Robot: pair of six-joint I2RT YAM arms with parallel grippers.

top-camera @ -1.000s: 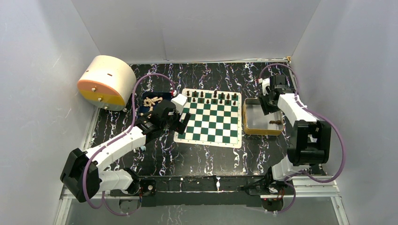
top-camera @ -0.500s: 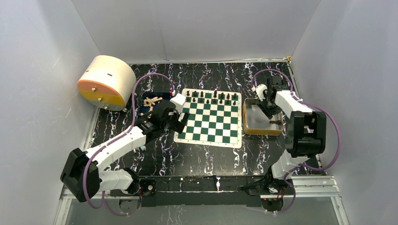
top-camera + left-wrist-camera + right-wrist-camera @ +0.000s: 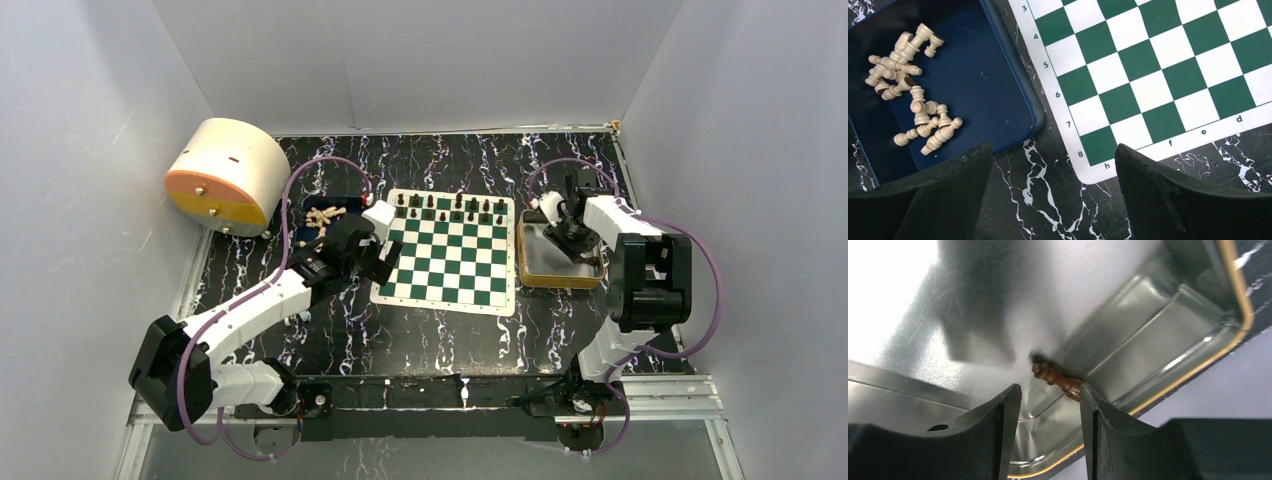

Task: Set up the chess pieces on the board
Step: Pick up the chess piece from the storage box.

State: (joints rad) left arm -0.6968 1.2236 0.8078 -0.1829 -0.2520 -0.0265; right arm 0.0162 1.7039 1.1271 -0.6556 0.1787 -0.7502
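The one brown chess piece [image 3: 1057, 378] left in the tin tray [image 3: 1198, 335] lies on its side, tucked into the crease where the floor meets the wall. That is the awkward part. If the right tool [image 3: 1049, 405] closes here, a fingertip may catch the wall first, or the round piece may roll or squirt along the crease instead of seating. A grip on only one end would probably let it swing and drop on the way to the board [image 3: 455, 262].

The right tool stands partly open, its gap a little wider than the piece is thick, holding nothing. Its tips sit just short of the piece; I cannot tell whether the right finger touches it.

The left tool [image 3: 1052, 160] gapes wide and empty above the worktop [image 3: 1048, 205], between the blue tray [image 3: 998, 100] of cream pieces [image 3: 913, 100] and the board's corner.

Other dark pieces [image 3: 455, 208] stand along the board's far rows.
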